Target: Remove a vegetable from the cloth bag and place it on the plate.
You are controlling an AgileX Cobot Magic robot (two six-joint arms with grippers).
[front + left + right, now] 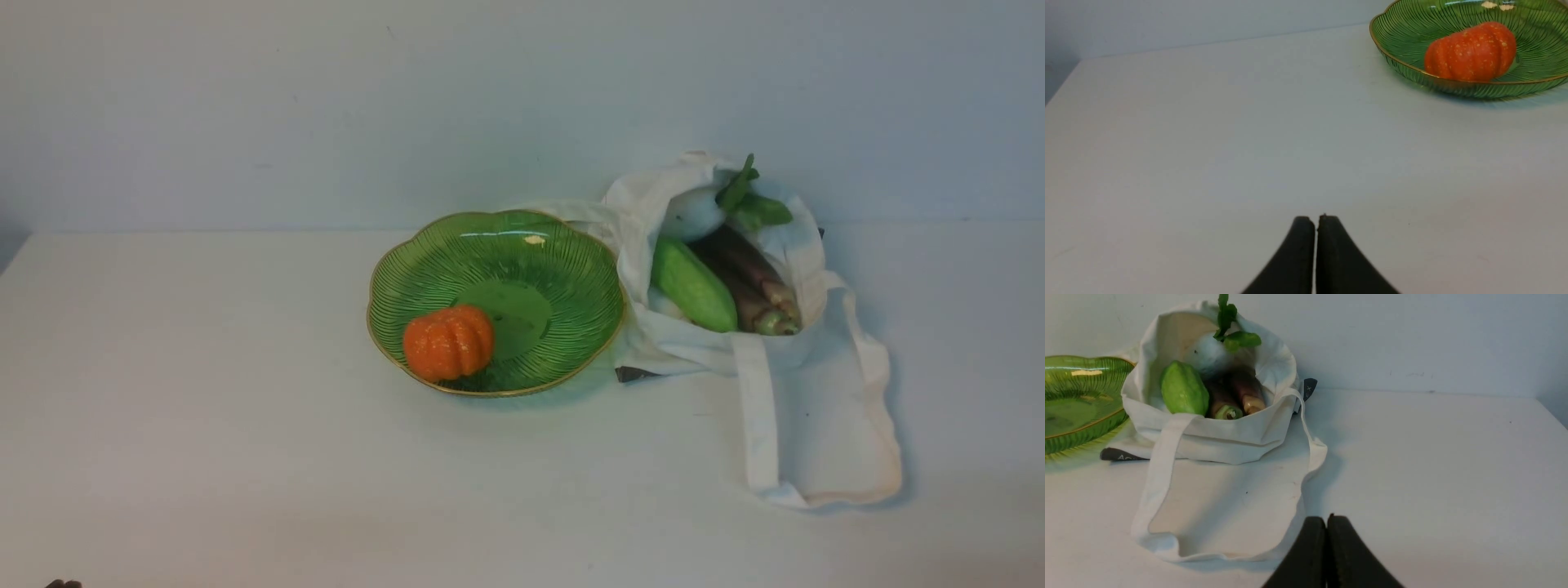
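The orange pumpkin (448,342) lies on the green plate (516,314), on the side nearer the robot and toward its left, well apart from the fingers of both grippers. It rests on its side against the plate's ribbed, sloping wall, inside the gold rim.

The left gripper (1316,222) has its 2 fingers together, only a thin line showing between them; they hold nothing and touch nothing, with the pumpkin and plate beyond their tips. The right gripper (1326,522) likewise has its 2 fingers closed against each other, with nothing between them. Its tips point toward the white tabletop (1425,469), near the cloth bag's strap; they do not touch the strap.

The cloth bag (678,347) sits just to the right of the plate, its mouth open. Inside are 1 green cucumber (694,286), purple-brown stalks (747,269), a pale round item (692,214) and green leaves (755,204). 1 strap (759,416) loops across the tabletop in front of the bag.
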